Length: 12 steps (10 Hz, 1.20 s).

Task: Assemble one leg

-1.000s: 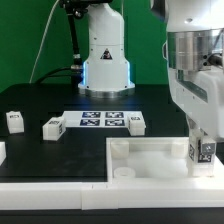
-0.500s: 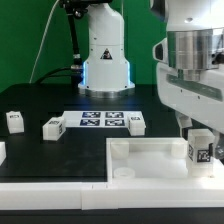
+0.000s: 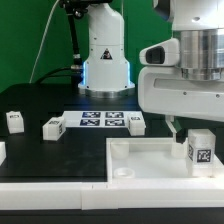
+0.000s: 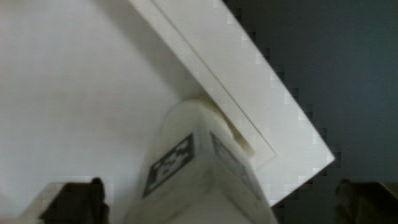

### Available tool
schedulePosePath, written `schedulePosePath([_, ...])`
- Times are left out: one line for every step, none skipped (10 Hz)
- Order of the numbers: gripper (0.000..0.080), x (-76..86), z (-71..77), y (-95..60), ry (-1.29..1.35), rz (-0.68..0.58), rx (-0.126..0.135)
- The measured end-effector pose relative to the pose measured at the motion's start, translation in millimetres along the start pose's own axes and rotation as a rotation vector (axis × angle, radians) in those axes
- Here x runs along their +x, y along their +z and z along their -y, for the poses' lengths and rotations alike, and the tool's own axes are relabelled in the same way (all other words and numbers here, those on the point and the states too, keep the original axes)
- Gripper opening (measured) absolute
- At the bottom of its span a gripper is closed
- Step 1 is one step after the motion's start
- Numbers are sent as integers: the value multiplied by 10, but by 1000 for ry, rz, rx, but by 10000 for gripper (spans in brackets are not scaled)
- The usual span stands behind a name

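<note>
Black tabletop, robot base behind. Gripper [image 4: 214,203] above leg, fingers [image 4: 75,200] spread wide, clear of it, nothing held. Leg [image 3: 201,148] stands upright at tray's [image 3: 140,165] corner on exterior view's right, tag facing camera. Marker board [image 3: 100,121] mid-table; three loose legs [image 3: 52,127] near it.

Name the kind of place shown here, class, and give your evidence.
Probably a robotics lab bench: a robot arm's base stands on a black table, the marker board lies flat on it, and small tagged white blocks such as one leg sit around.
</note>
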State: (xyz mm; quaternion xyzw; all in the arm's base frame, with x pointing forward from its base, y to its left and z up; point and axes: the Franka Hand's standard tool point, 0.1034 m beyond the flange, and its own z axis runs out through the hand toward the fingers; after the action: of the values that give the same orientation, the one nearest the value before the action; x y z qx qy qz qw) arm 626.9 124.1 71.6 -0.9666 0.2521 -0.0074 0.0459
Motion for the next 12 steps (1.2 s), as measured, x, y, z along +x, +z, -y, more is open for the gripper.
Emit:
schedulePosePath([649,13,-17,1,-113,0,-1])
schedulePosePath([649,20,-29,3,-189,0,-2])
schedulePosePath([649,30,-42,2,-288,-3,-9])
schedulePosePath([649,38,-46,-4,-363,-6,-11])
schedulePosePath([649,42,-47,-9,-421,-11,-14])
schedulePosePath([649,41,-49,-4,-402,-10,-14])
schedulePosePath([626,42,-50,-4,-402,-10,-14])
schedulePosePath([626,42,-51,-4,-401,-10,-15])
schedulePosePath([408,42,-51,-4,-401,-10,-15])
schedulePosePath([289,44,-52,-5,-401,-10,-15])
schedulePosePath([289,43,-52,-4,-386,-10,-15])
schedulePosePath([291,43,-53,-4,-358,-11,-15])
